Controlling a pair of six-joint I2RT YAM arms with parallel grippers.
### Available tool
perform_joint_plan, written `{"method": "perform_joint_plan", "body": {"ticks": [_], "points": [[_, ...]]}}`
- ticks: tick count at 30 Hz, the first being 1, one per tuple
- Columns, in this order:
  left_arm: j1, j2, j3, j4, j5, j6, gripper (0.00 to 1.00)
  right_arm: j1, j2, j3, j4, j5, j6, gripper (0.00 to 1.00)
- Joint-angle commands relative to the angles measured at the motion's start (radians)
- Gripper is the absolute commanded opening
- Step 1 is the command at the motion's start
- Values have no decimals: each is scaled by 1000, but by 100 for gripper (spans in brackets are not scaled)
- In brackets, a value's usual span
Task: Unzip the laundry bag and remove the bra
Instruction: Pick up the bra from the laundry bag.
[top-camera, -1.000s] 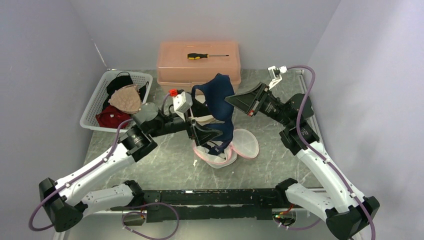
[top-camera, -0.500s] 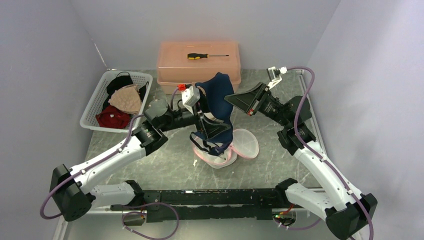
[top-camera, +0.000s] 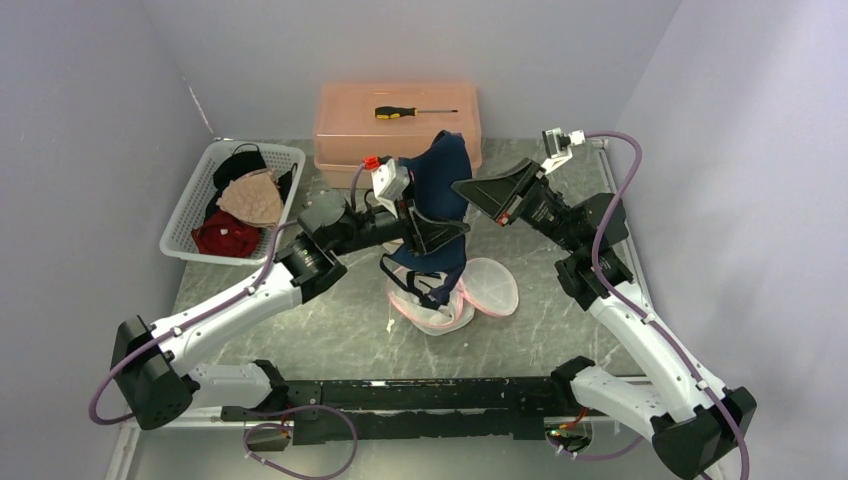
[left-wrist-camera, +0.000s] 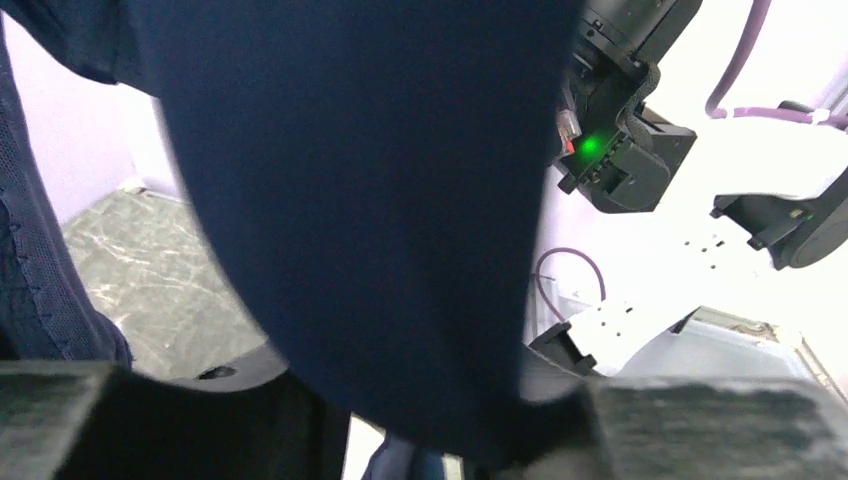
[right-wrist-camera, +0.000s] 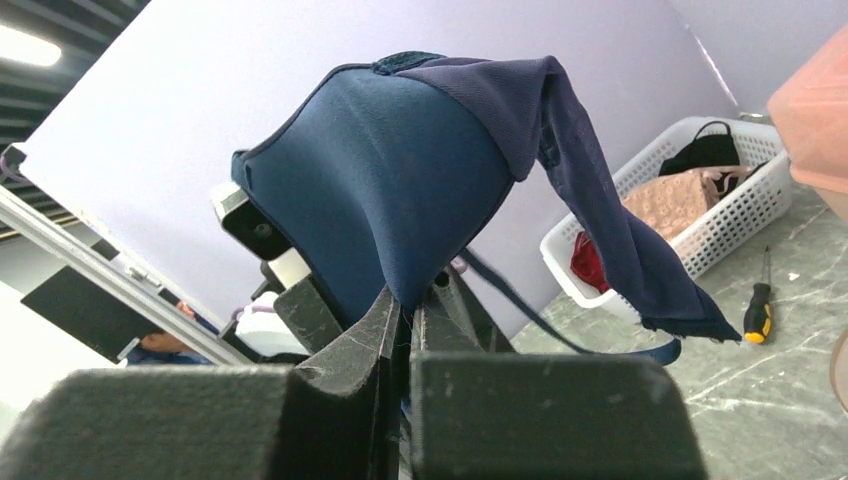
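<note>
The left arm has swung up and inward over the last second. The left claw (top-camera: 452, 231) now sits around the bra (top-camera: 445, 178), just below the right claw (top-camera: 460, 190). Its jaws have narrowed to about a third of full width and stand on either side of a cup, with a gap on one side, so no pinch shows. The right claw stays clamped tight on the cup's edge and holds the bra in the air. The straps trail down past the left claw. The bag (top-camera: 432, 316) lies on the desk (top-camera: 330, 330), beneath the left claw.
</note>
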Motion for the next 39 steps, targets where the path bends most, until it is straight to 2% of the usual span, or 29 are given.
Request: {"method": "perform_joint_plan", "body": {"ticks": [1, 3, 4, 5, 8, 10, 12, 13, 14, 15, 21, 28, 31, 34, 39], "points": [[-5, -15, 23, 26, -52, 21, 30, 8, -9, 35, 61, 13, -21, 0], [-5, -31, 13, 17, -90, 31, 6, 8, -15, 33, 45, 19, -31, 0], [-5, -39, 9, 9, -117, 32, 3, 8, -18, 32, 36, 19, -37, 0], [-4, -47, 6, 2, -143, 35, 3, 8, -24, 32, 27, 19, -47, 5], [-5, -69, 12, -40, -192, 51, 3, 8, -47, 30, -22, 32, -85, 44], [-5, -81, 27, -81, -218, 70, 3, 9, -66, 35, -77, 50, -121, 61], [-5, -98, 39, -112, -241, 89, 3, 8, -88, 42, -134, 74, -158, 72], [-5, -108, 47, -126, -253, 96, 3, 8, -99, 45, -160, 85, -177, 87], [-4, -116, 57, -152, -268, 108, 3, 8, -110, 55, -194, 98, -194, 96], [-5, -123, 71, -176, -287, 119, 3, 8, -119, 64, -228, 108, -214, 99], [-5, -122, 241, -413, -401, 180, 3, 7, -117, 209, -504, 150, -352, 100], [-3, -66, 480, -664, -580, 290, 3, 7, -171, 313, -660, 275, -502, 100], [-3, -59, 537, -704, -683, 339, 3, 7, -232, 286, -648, 374, -519, 100], [6, -54, 567, -704, -819, 409, 3, 7, -329, 172, -569, 459, -513, 100], [72, -4, 665, -712, -1015, 457, 3, 7, -421, 56, -522, 534, -497, 100]]}}
